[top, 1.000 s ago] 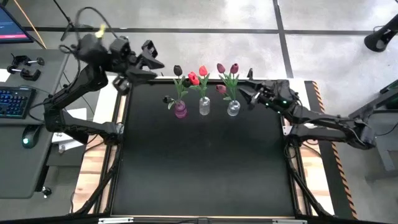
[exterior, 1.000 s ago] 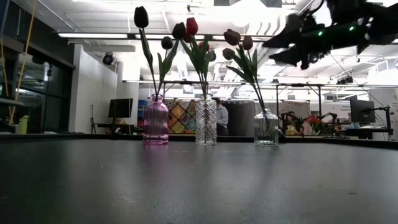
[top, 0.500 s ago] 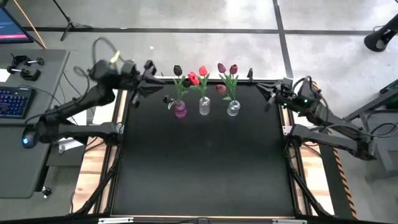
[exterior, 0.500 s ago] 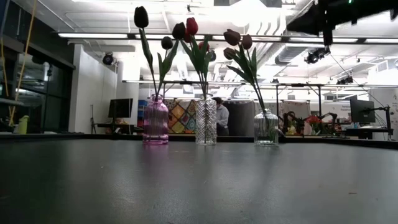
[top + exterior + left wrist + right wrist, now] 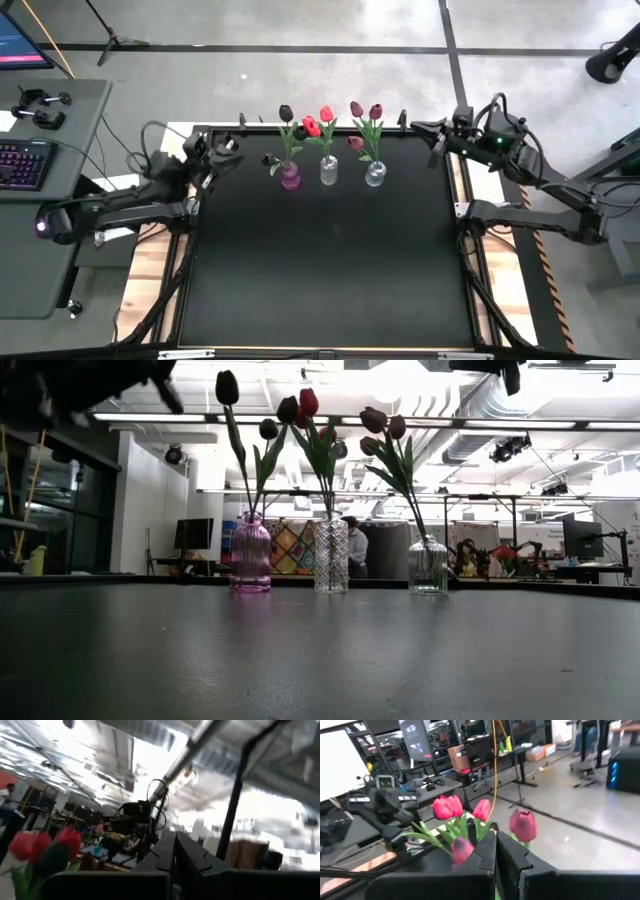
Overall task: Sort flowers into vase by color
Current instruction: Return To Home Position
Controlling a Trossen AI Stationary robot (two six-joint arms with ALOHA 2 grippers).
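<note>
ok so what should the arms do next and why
Probably retract both arms to rest: every tulip in view stands in one of the three vases, and the left gripper and right gripper sit shut and empty near the table's far corners.

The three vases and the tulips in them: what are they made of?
Pink vase: tinted glass, probably; ribbed, see-through. Middle vase and right vase: clear textured glass or plastic, background shows through. Tulips: likely artificial, with stiff uniform heads.
</note>
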